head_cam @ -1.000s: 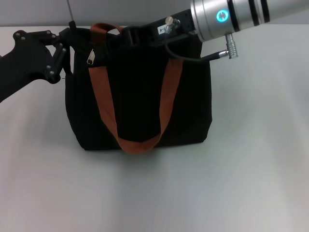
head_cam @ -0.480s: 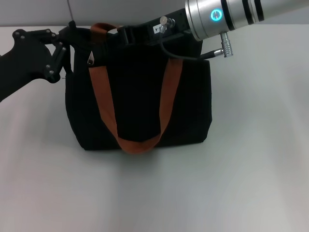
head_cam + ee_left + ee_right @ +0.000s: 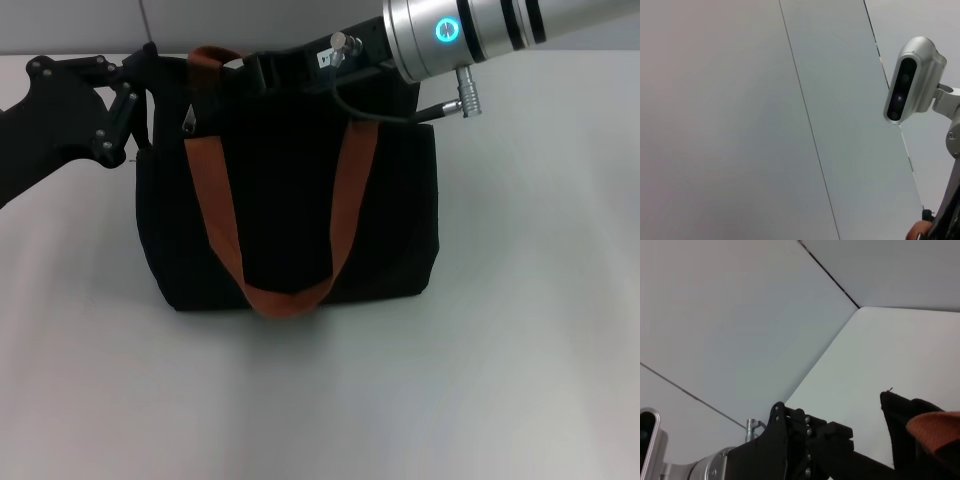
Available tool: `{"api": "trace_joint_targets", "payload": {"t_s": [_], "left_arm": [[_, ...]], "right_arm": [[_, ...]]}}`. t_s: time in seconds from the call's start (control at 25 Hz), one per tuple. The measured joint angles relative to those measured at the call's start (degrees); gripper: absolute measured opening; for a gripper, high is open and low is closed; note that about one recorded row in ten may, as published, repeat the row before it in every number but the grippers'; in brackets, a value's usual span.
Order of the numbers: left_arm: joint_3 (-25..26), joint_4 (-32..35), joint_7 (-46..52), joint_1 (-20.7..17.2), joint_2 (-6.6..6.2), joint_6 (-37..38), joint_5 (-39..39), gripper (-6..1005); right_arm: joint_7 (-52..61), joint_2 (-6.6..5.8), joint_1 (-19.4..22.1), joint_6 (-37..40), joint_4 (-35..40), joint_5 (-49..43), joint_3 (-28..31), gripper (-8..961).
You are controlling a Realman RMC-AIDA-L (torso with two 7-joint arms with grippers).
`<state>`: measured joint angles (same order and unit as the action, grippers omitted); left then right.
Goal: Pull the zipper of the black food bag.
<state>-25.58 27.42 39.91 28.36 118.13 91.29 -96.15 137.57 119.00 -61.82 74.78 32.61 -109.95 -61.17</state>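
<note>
The black food bag (image 3: 290,200) stands upright on the white table in the head view, with a rust-orange handle strap (image 3: 285,295) hanging down its front. The silver zipper pull (image 3: 188,122) hangs near the bag's top left, beside the strap. My left gripper (image 3: 140,85) is at the bag's top left corner, touching the fabric. My right gripper (image 3: 252,70) reaches in from the right along the bag's top edge, just right of the far handle loop (image 3: 212,56). The right wrist view shows the bag's corner (image 3: 900,425), a piece of orange strap (image 3: 935,427) and the left gripper's black body (image 3: 810,440).
The white table (image 3: 520,330) spreads in front of the bag and to its right. A grey wall stands behind the table. The left wrist view shows wall panels, the right arm's camera housing (image 3: 910,80), part of the right gripper and a bit of orange strap.
My right arm has moved a little to the left along the bag's top. The left gripper has shifted slightly upward. The bag and the zipper pull stay in place.
</note>
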Motion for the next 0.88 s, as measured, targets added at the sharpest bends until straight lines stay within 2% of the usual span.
{"api": "trace_joint_targets", "payload": {"t_s": [0.88], "left_arm": [[-0.5, -0.2, 0.1, 1.1, 0.00, 1.3, 0.7, 61]], "right_arm": [[3.9, 0.48, -1.2, -2.6, 0.0, 0.5, -3.0, 292]]}}
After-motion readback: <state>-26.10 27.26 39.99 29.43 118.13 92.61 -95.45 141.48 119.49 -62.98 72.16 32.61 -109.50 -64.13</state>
